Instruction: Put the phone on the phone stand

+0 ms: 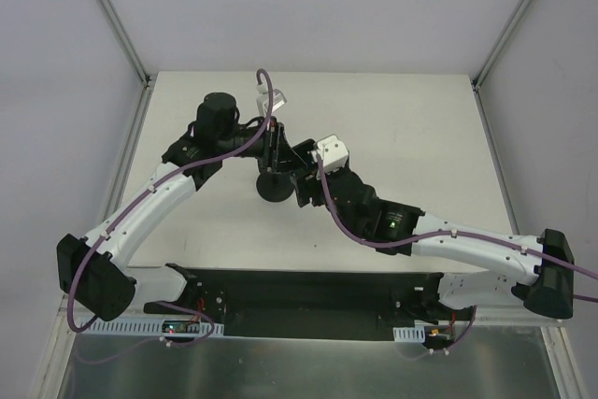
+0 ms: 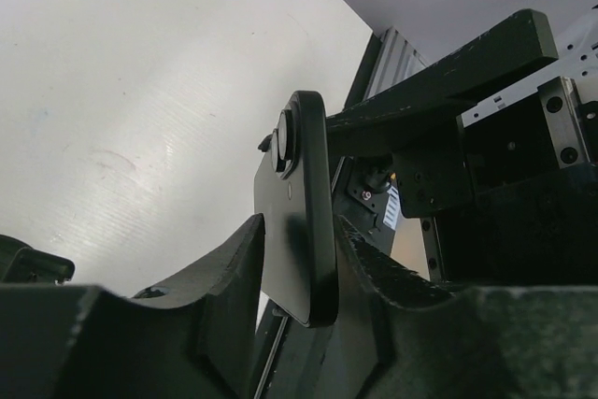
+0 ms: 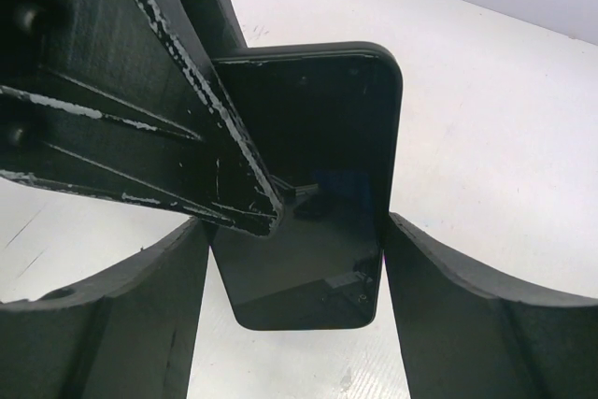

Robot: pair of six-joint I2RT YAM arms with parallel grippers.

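Observation:
The phone (image 3: 318,184) is a black slab held upright over the middle of the table. In the top view it is a thin dark sliver (image 1: 272,145) between the two grippers. My left gripper (image 2: 299,231) is closing on its front and back faces; the phone (image 2: 304,221) shows edge-on with its camera bump up. My right gripper (image 3: 297,231) has its fingertips against the phone's two side edges, with the screen facing the camera. The phone stand's round black base (image 1: 274,186) lies just below the grippers. Its post and clamp are hidden.
The right gripper's finger and body (image 2: 486,137) fill the right of the left wrist view. A left finger (image 3: 140,109) crosses the phone in the right wrist view. Purple cables (image 1: 266,91) loop above. A black rail (image 1: 308,292) runs along the near edge.

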